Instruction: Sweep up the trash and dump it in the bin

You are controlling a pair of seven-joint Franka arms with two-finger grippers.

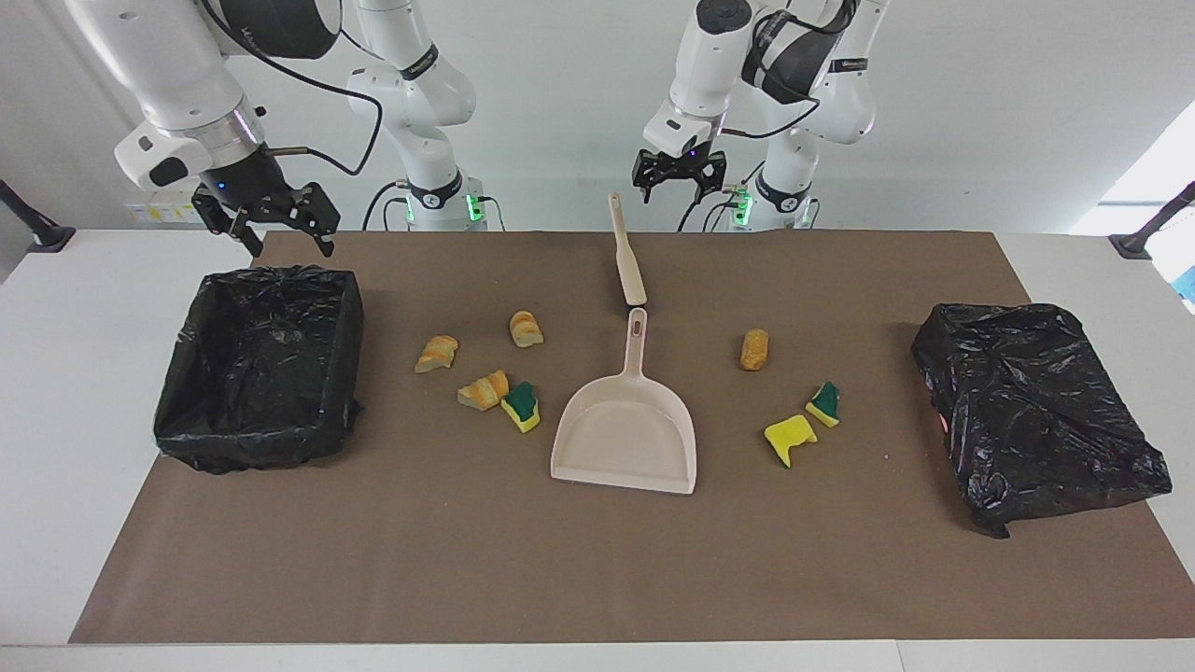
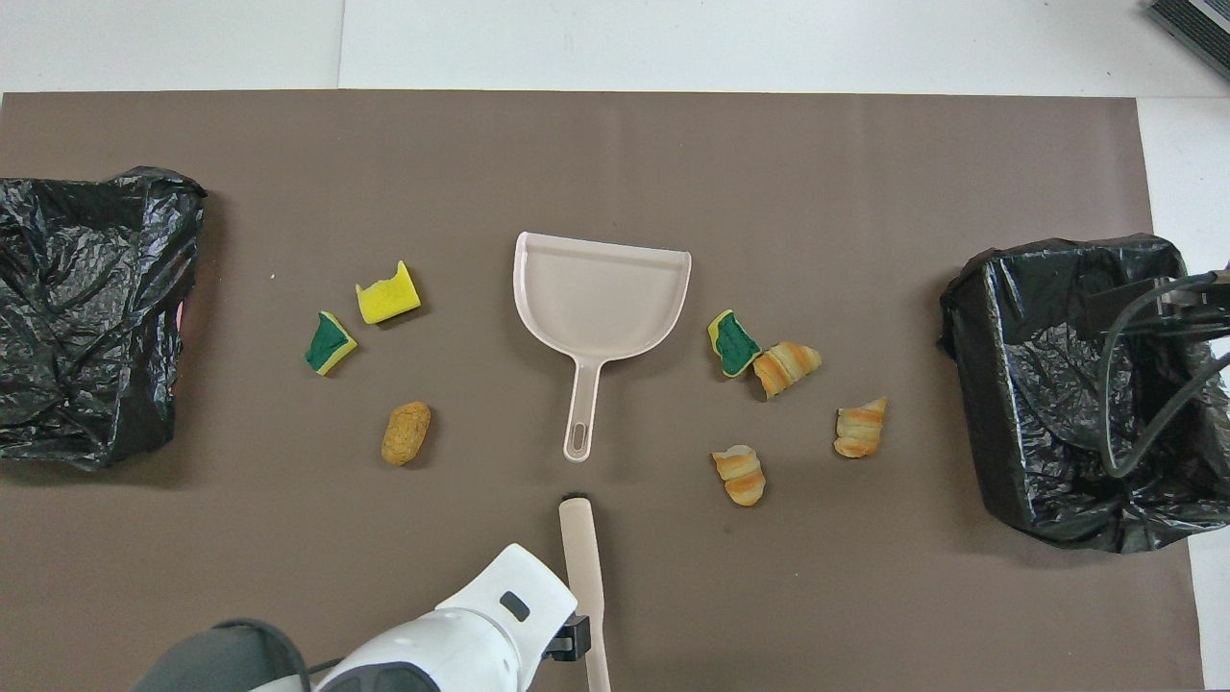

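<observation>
The trash is several small scraps on the brown mat. Three bread chunks [image 1: 436, 354] [image 1: 526, 329] [image 1: 484, 390] and a sponge piece [image 1: 521, 405] lie between the dustpan [image 1: 625, 439] and the open black-lined bin [image 1: 261, 364]. A tan chunk [image 1: 754, 349] and two sponge pieces [image 1: 824, 403] [image 1: 790, 439] lie toward the left arm's end. The beige brush [image 1: 627, 252] lies nearer to the robots than the dustpan's handle. My left gripper [image 1: 677, 187] hangs open in the air over the brush handle's end. My right gripper [image 1: 289, 243] hangs open over the bin's edge.
A crumpled black bag heap [image 1: 1036, 411] sits at the left arm's end of the mat. In the overhead view the left arm [image 2: 461, 644] covers the mat beside the brush [image 2: 583, 567], and a cable hangs over the bin [image 2: 1067, 384].
</observation>
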